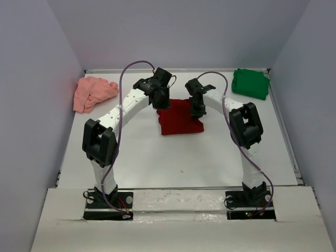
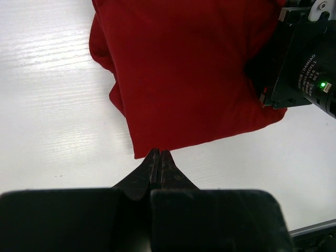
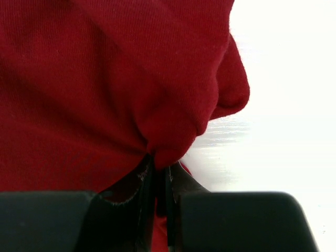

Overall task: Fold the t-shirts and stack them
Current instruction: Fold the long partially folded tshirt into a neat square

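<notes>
At table (image 1: 173, 163) centre, red shirt (image 1: 178, 118) is pinched by right gripper (image 3: 157, 165), left gripper (image 2: 159, 152) shut alongside; green shirt (image 1: 251, 83) folded, pink shirt (image 1: 93, 92) crumpled.

The near half of the desk (image 1: 178, 163) lies open. Left tool (image 1: 160, 103) and right tool (image 1: 198, 111) crowd the dark red t-shirt (image 1: 178, 122). The pink t-shirt (image 1: 93, 92) and green t-shirt (image 1: 251, 83) block the far corners.
</notes>
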Motion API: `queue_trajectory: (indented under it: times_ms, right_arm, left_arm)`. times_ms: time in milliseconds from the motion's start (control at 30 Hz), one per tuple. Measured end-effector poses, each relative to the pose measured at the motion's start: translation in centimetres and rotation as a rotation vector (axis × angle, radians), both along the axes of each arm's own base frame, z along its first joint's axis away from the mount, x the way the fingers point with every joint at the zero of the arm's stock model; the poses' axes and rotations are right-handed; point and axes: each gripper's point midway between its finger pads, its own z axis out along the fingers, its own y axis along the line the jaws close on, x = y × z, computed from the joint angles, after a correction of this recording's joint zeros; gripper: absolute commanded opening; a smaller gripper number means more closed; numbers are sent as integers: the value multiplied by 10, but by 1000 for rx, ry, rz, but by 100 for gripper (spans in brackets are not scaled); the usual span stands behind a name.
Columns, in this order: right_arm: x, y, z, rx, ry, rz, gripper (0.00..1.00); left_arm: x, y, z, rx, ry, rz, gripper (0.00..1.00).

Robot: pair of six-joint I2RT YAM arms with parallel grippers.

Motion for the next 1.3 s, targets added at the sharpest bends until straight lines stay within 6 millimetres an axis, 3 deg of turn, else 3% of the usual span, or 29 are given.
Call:
queue_trajectory:
  times_ms: [67, 300, 467, 667, 900, 1100, 1133, 1200, 1233, 1300]
  right_arm:
    - [0, 0, 0, 3, -5, -4, 1]
    - [-5, -5, 1, 0, -22, -32, 51]
    - [-7, -8, 2, -17, -18, -36, 63]
    - [-14, -13, 9, -55, -16, -35, 64]
    - [-20, -12, 29, -100, -27, -19, 64]
    - [-8, -7, 68, -108, -104, -8, 58]
    - [-6, -6, 75, -105, -118, -7, 51]
    - [-2, -5, 88, -95, -142, -3, 28]
    - [1, -3, 95, -88, -157, -1, 0]
    - [4, -1, 102, -79, -175, 3, 0]
  left_arm:
    - [0, 0, 0, 0, 0, 0, 0]
    - [0, -2, -3, -7, 0, -5, 0]
    - [-3, -4, -26, 7, 34, -13, 0]
    - [-2, -14, -65, 39, 93, -31, 0]
    - [1, -18, -89, 55, 120, -34, 0]
    - [4, -20, -98, 56, 122, -34, 0]
    - [4, -20, -99, 57, 124, -34, 0]
    - [5, -21, -100, 57, 124, -34, 0]
    - [5, -21, -101, 57, 123, -34, 0]
    - [5, -21, -101, 56, 122, -34, 0]
